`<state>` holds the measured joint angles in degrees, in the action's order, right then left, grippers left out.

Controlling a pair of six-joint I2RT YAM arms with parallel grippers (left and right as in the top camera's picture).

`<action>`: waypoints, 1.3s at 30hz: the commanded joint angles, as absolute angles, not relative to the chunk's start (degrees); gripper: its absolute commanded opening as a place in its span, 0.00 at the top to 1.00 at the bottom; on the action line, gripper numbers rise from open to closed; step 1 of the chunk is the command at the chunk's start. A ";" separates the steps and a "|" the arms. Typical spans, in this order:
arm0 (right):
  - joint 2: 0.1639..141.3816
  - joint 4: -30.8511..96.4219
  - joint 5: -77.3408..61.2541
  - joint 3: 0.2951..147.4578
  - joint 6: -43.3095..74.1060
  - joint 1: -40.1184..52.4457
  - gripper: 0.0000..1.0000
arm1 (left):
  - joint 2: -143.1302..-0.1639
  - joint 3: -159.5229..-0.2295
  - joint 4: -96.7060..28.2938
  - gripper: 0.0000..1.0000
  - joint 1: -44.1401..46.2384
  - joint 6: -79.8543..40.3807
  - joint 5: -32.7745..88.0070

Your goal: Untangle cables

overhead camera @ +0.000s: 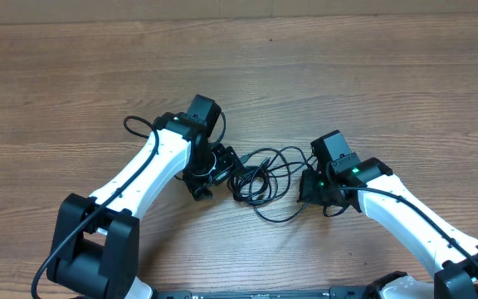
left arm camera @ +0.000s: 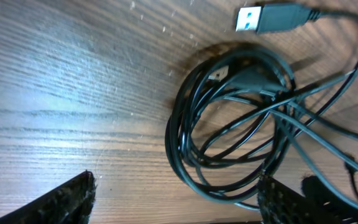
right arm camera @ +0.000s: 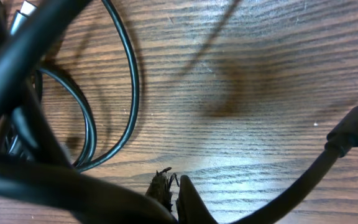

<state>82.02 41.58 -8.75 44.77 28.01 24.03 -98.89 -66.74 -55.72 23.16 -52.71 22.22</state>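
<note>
— So, where do the cables (overhead camera: 260, 178) sit?

— On the desk (overhead camera: 347, 75), in one knot between the two arms. From above, it's a tight clump on the left arm's side, with looser loops spreading towards the right arm.

— And the left claw (left arm camera: 178, 202)?

— Spread wide, gripping nothing. Its wrist camera shows one finger (left arm camera: 67, 199) out over bare wood. The other is at the edge of the wound coil (left arm camera: 219, 124), across a strand or two. A flat plug (left arm camera: 269, 18) lies just beyond the coil.

— The right claw (overhead camera: 309, 189)?

— I cannot tell how far apart it is. Its own camera is partly filled with blurred black cord very close to the lens, and only one fingertip shows at the bottom. Whether any cord is pinched there, I can't say. Another plug end (right arm camera: 353, 127) lies off to one side.

— What might go wrong?

— The worst, I'd guess, is the left claw closing across several turns at once. A pull then would drag the whole coil as a lump, or cinch it tighter. If cord is draped over the right arm when it backs off, a loop could snag on the finger and haul the knot along. A plug could also catch inside a loop as a strand is drawn through.
</note>
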 commanded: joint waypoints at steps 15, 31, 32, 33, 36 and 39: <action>82.21 40.84 -10.61 44.93 29.12 23.99 0.95 | -99.11 -51.77 -31.42 0.70 29.80 -70.74 19.55; 82.21 46.92 -5.10 44.93 25.04 23.99 0.96 | -98.32 -62.19 -28.12 0.96 13.19 -64.77 24.86; 82.21 47.20 -3.77 44.93 25.10 23.99 0.96 | -98.32 -63.64 -28.16 0.96 11.51 -63.26 27.14; 82.21 47.33 -2.42 44.93 25.45 23.99 0.96 | -98.32 -64.84 -28.18 0.96 10.00 -62.04 29.19; 82.21 47.03 0.12 44.93 25.65 23.99 0.96 | -98.32 -67.11 -28.27 0.96 6.87 -59.46 34.17; 82.21 46.19 2.02 44.93 28.88 23.99 0.94 | -98.32 -67.35 -28.42 0.96 5.87 -58.59 36.93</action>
